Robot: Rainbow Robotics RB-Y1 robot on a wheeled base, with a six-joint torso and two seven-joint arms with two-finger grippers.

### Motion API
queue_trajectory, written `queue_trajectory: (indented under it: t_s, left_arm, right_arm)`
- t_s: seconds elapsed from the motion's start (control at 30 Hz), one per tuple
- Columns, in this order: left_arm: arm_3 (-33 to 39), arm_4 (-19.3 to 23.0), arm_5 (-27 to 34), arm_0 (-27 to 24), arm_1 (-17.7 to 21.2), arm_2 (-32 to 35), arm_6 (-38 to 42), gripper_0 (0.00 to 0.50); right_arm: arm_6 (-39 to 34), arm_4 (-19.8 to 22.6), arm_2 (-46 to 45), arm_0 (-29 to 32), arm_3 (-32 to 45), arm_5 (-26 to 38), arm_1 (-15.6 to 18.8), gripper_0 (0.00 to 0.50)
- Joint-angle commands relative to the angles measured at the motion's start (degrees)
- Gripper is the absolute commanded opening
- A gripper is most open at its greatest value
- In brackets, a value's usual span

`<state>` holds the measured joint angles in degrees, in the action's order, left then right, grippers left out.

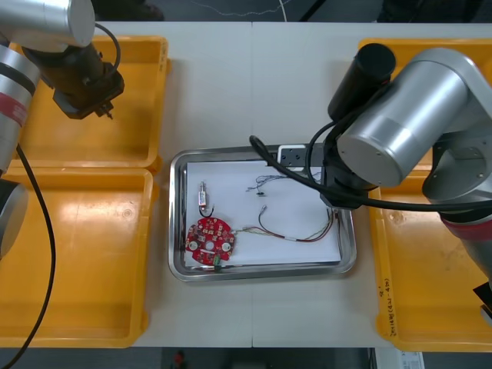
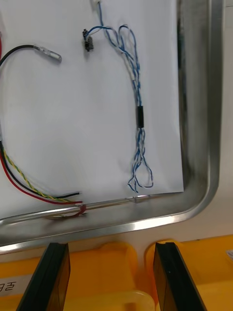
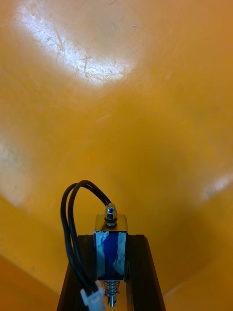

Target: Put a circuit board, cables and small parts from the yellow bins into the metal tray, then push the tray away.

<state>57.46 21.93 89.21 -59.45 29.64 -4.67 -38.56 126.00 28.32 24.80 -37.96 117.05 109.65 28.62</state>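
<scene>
Light: bright, even, from o'head.
Glare: white scratched patch on floor of glossy yellow plastic bin (image 3: 82, 63); streaks along rim of shiny metal tray (image 2: 213, 146).
Glint: chrome tip of small blue-taped metal part (image 3: 110, 252) in left gripper (image 3: 110, 238).
Shadows: faint, soft-edged.

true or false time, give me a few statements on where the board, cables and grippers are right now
1. The left gripper holds a small metal part above a yellow bin. True.
2. The red circuit board lies in a yellow bin. False: it lies in the metal tray.
3. The right gripper is shut on the blue and white cable. False: it is open, and the cable lies loose in the tray.
4. A red and yellow cable lies in the tray. True.
</scene>
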Motion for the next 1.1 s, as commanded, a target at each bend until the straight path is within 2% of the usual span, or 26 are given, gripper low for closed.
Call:
queue_trajectory:
  t_s: [0.03,0.13,0.3,0.5,0.77,1.03,1.1]
  left_arm:
    - [6.61,-0.84,5.28,0.30,2.09,3.35,3.23,0.000]
    - [9.60,-0.75,8.09,0.39,2.09,3.53,3.23,0.000]
    - [15.58,-0.22,14.06,0.39,2.09,3.44,2.96,0.000]
    - [22.70,3.64,20.39,0.48,2.09,1.24,3.23,0.000]
    - [31.93,8.83,20.79,0.48,0.68,-3.94,4.99,0.000]
    - [36.23,10.23,20.79,0.48,-3.10,-9.13,8.59,0.000]
    - [36.85,10.67,20.79,0.48,-4.15,-10.89,8.77,0.000]
  right_arm:
    - [-1.64,-0.37,-8.89,3.42,6.70,0.35,-0.76,0.500]
    - [-2.69,-0.20,-12.50,4.56,8.37,0.35,-0.58,0.500]
    - [-10.78,-0.99,-18.65,8.43,12.15,0.35,0.38,0.500]
    - [-20.09,-1.96,-23.22,13.09,14.61,0.35,2.14,0.500]
    - [-30.02,-1.78,-29.99,17.04,16.72,0.35,3.28,0.500]
    - [-30.73,-0.55,-38.95,23.20,18.22,0.35,4.43,0.500]
    - [-30.90,0.95,-42.29,25.13,18.39,0.35,4.43,0.500]
